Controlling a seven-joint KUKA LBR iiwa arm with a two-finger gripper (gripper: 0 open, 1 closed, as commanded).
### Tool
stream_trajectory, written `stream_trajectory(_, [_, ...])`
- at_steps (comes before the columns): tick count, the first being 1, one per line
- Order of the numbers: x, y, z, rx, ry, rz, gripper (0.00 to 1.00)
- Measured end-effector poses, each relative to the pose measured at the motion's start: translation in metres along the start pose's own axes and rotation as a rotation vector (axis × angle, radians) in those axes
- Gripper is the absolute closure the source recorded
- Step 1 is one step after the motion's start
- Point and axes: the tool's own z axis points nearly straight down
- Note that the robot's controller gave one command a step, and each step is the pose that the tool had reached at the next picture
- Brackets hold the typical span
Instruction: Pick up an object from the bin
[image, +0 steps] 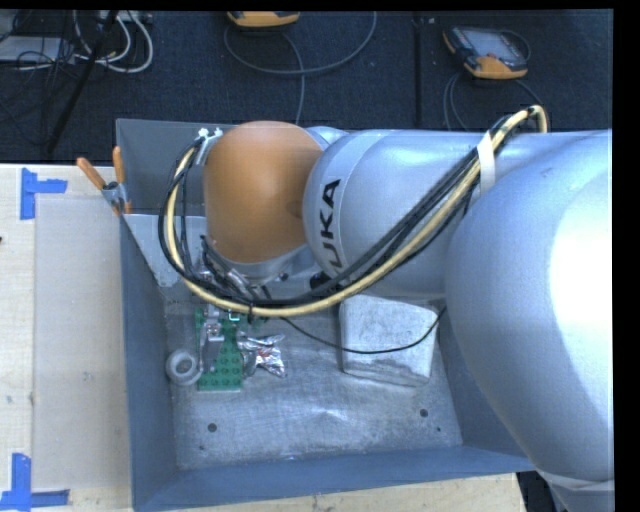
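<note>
You are at the approach step. The gripper (213, 334) hangs low beneath its orange cover (255, 190), left of the frame's centre, directly over a green studded plate (224, 372) that lies flat on the bin floor. I cannot tell whether the gripper is released or clenched, so do not count anything as held yet.

A small grey ring (182, 367) lies just left of the plate. A crumpled silver foil wrapper (263, 355) lies just right of it and seems to touch it. A pale grey block (386, 338) sits well apart, near the centre of the frame.

In my judgement the next move calls for a grip across the plate's edges, since a flat piece offers little else. The foil or the ring may get dragged along with it.

The grey metal bin (330, 425) has a bare, speckled floor across the lower part of the frame, so you have room there. The left wall stands close to the ring, and the robot's cables (300, 305) loop low above the cluster.
</note>
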Motion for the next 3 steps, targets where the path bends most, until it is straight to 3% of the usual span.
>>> stream_trajectory(1, [-0.007, -0.057, 0.093, -0.010, -0.017, -0.231, 0.00])
stream_trajectory(2, [-0.006, -0.056, 0.091, -0.009, -0.009, -0.230, 1.00])
stream_trajectory(3, [-0.031, -0.064, -0.036, 0.001, -0.014, -0.743, 1.00])
